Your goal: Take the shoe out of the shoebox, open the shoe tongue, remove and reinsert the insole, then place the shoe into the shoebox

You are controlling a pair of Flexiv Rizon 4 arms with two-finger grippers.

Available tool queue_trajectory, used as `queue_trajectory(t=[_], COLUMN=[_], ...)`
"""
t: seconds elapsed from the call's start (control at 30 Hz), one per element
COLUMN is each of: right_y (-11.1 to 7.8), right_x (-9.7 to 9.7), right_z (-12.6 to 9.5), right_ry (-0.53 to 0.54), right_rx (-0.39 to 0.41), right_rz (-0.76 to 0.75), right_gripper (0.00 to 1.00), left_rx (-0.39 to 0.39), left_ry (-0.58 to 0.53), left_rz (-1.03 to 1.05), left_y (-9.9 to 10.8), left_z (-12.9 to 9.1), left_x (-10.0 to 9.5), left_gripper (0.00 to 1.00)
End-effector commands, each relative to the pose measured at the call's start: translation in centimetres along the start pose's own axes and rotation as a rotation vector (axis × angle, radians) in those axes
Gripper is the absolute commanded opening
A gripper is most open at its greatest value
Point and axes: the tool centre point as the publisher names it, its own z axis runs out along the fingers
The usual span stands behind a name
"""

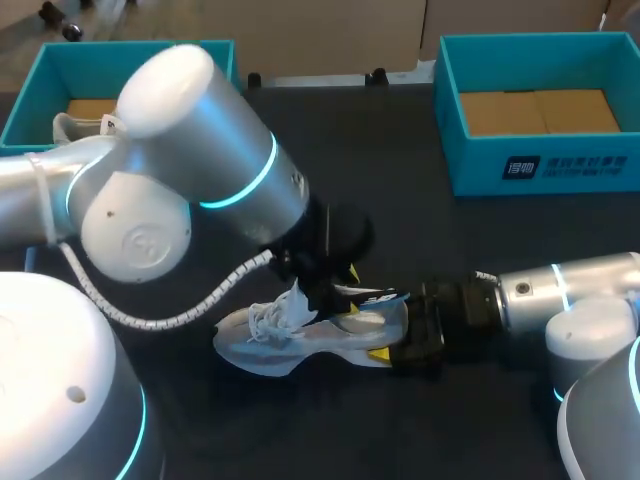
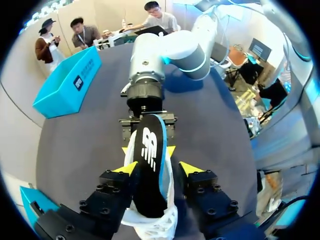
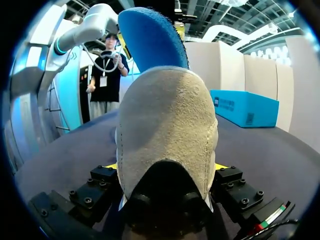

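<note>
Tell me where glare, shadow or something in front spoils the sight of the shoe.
Head view: bright glare on the left arm, which covers part of the shoe. Left wrist view: the black insole hides most of it. Right wrist view: the heel fills the front, deep shadow beneath.

We logged left gripper (image 1: 322, 285) down on the grey-white sneaker (image 1: 290, 345) mid-table | right gripper (image 1: 412, 342) clamping its heel | black table (image 1: 420, 220) | teal left shoebox (image 1: 30, 100) and right shoebox (image 1: 480, 170) at far corners.
</note>
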Motion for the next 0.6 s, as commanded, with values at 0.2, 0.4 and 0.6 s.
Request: queue_trajectory(t=[0.2, 0.4, 0.6], right_y=[0.1, 0.1, 0.1], right_x=[0.1, 0.1, 0.1], right_z=[0.0, 0.0, 0.0], right_ry=[-0.002, -0.002, -0.002], right_rx=[0.003, 0.003, 0.003], right_rz=[-0.001, -0.001, -0.001], right_gripper=[0.00, 0.00, 0.00], left_rx=[-0.026, -0.034, -0.017], left_ry=[-0.062, -0.063, -0.071], left_rz=[-0.010, -0.014, -0.013], left_y=[-0.4, -0.4, -0.3], left_z=[1.9, 2.0, 0.8], left_x=[0.1, 0.0, 0.1], left_gripper=[0.38, 0.00, 0.00])
